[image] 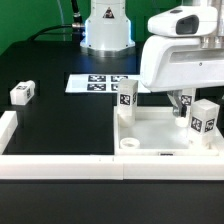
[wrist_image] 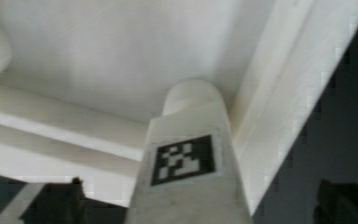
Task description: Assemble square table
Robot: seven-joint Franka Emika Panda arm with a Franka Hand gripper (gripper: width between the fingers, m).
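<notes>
Tabletop point(image: 160, 133) sits on the black table point(image: 60, 125) toward the exterior view's right, tray side up w/ raised rim. A round socket point(image: 128, 145) shows at its near corner on the exterior view's left. Three legs stand upright on it. The far leg point(image: 126, 97) is at the far corner on the exterior view's left, tag facing the camera. The near leg point(image: 203, 120) is close to the exterior view's right edge, tag also facing the camera. The loose leg point(image: 22, 93) lies on the table well apart, at the exterior view's left.

Gripper point(image: 185, 102) hangs over the tabletop, just beside the near leg. The wrist housing point(image: 180, 55), big and white, hides much of the area beyond the tabletop's far side. Fingers are spread wide, gripping nothing. In the wrist view a tagged leg point(wrist_image: 190, 150) stands between the dark fingers point(wrist_image: 48, 205) w/ a gap on each side, no contact.

Around it:
- Marker board point(image: 98, 83) lies flat just beyond the far leg, btwn tabletop and robot base point(image: 106, 25).
- A long border wall point(image: 60, 166) runs along the near side, up against the tabletop's front rim.
- A short border wall point(image: 8, 126) stands at the exterior view's left, near the loose leg but not touching it.
</notes>
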